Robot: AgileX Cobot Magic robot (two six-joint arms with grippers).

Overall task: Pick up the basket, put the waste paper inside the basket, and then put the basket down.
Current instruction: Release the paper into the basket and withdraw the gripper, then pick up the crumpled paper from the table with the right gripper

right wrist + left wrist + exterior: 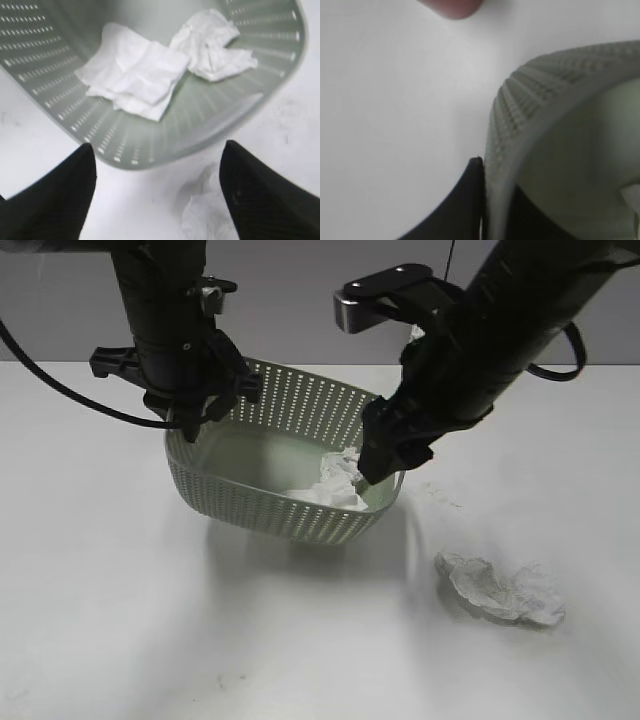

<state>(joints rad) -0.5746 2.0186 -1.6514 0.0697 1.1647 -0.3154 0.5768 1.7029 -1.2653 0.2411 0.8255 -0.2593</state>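
The pale green basket hangs tilted above the white table. My left gripper is shut on its left rim; the left wrist view shows the wall pinched between the jaws. Two pieces of waste paper lie inside, a flatter folded one and a crumpled one. A third crumpled piece lies on the table at the right, also low in the right wrist view. My right gripper is open and empty over the basket's right rim, jaws wide apart.
The white table spreads all round the basket. A reddish round thing shows blurred at the top edge of the left wrist view. A grey wall stands behind.
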